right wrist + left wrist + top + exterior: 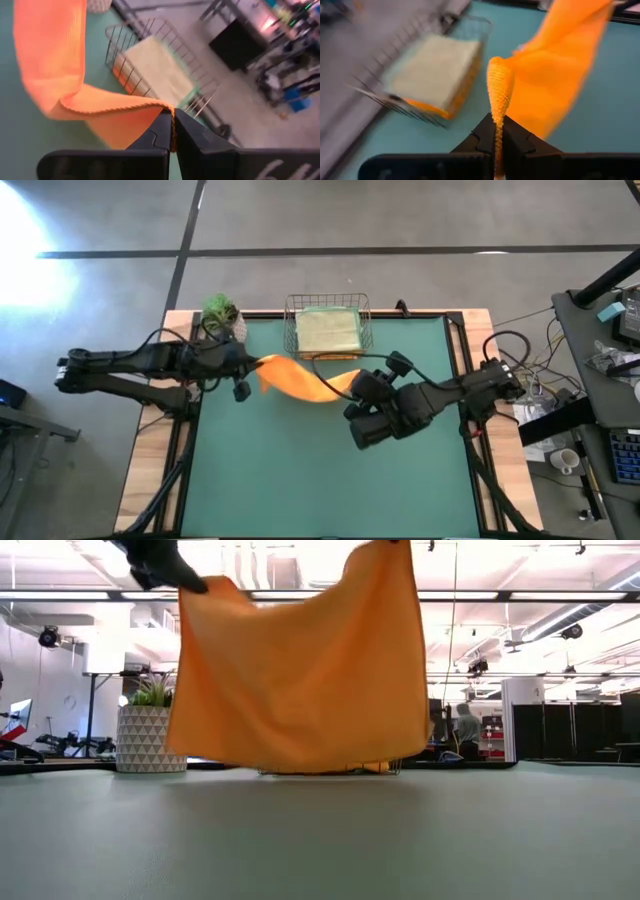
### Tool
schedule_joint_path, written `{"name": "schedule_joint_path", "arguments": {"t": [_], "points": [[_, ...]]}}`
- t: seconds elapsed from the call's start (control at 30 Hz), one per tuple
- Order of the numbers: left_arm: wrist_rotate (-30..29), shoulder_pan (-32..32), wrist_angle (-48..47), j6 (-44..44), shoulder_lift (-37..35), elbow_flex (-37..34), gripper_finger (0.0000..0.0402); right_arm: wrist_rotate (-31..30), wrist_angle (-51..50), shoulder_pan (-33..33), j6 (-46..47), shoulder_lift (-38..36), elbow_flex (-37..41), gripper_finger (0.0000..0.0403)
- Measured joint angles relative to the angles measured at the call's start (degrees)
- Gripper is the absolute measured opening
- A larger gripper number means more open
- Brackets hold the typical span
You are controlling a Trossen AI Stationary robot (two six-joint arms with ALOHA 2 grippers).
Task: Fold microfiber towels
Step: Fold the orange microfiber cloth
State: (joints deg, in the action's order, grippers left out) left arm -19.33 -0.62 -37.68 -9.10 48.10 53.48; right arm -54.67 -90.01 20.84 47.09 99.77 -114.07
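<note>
Both grippers pinch orange towel edges aloft.

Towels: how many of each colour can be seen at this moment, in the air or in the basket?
Orange towel held up: 1
Orange towel in basket, edge only: 1
Pale green towel: 1
Total: 3

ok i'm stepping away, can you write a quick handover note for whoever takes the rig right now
Left claw: shut on one corner of the orange towel.
Right claw: shut on another corner.
The towel hangs spread between them above the green mat, in front of the wire basket.
A pale green towel lies on top in the basket, orange showing beneath.
Done: towel lifted out.
Left: lay it flat, fold it, then the rest.
</note>
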Motion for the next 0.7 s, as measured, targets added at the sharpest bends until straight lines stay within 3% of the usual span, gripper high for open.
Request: {"name": "schedule_joint_path", "arguments": {"t": [0.3, 0.53, 0.7], "points": [[10.6, 2.2, 1.6, -11.5, -1.5, -7.3, 0.0001, 18.2, 4.6, 0.8, 11.0, 0.5, 3.9, 0.0008], [21.0, 3.7, 8.0, -17.6, -0.2, -12.8, 0.0001, 24.8, 6.4, 2.6, 16.4, 0.5, 5.0, 0.0008], [32.0, 4.4, 8.8, -20.7, 1.7, -15.5, 0.0001, 32.6, 9.1, 4.0, 17.9, 0.5, 4.6, 0.0008]]}}
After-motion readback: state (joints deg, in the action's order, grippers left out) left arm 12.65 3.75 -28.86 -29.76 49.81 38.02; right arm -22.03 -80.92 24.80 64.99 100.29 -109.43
